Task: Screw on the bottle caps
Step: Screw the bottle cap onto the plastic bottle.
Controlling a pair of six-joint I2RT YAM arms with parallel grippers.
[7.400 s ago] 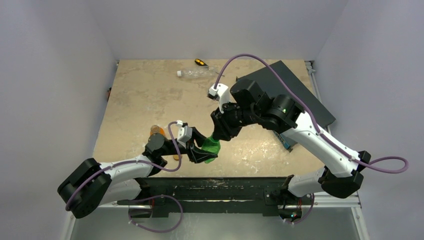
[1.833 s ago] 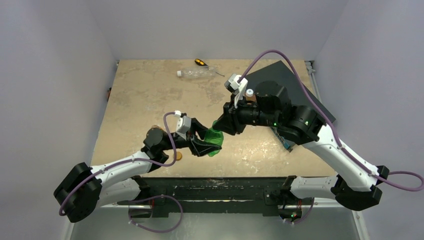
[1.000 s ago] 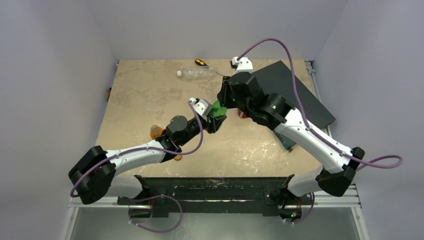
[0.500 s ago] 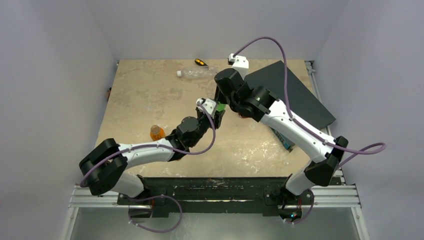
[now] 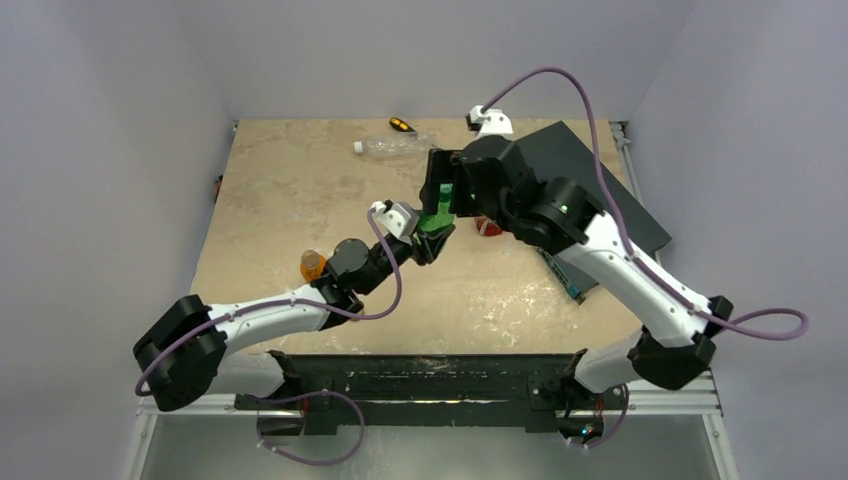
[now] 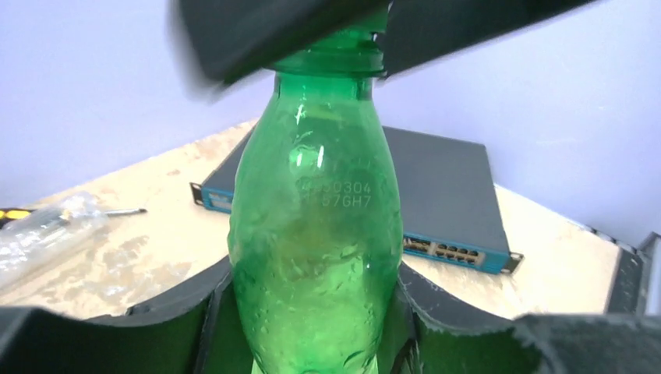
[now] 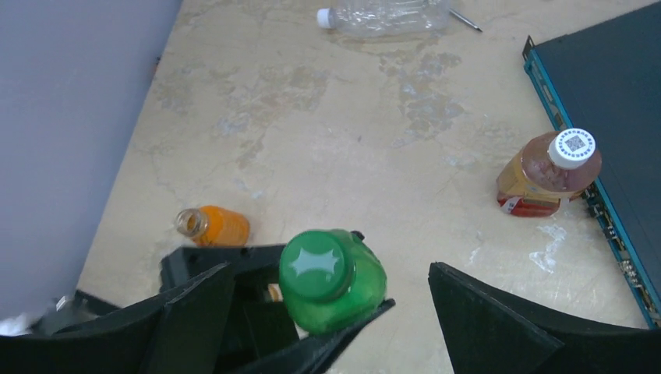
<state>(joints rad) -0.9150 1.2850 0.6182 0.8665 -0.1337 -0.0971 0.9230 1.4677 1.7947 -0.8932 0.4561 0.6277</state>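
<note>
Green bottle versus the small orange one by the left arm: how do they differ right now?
The green bottle wears a green cap; the orange bottle has an open neck. The green bottle is gripped by the left pincer; the orange bottle sits free on the table. Both are small plastic bottles.

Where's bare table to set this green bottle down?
Widest bare patch: the beige tabletop between the lying clear plastic bottle and the small open orange bottle. Crowded on the right, where the white-capped amber bottle stands beside the dark flat network box.
</note>
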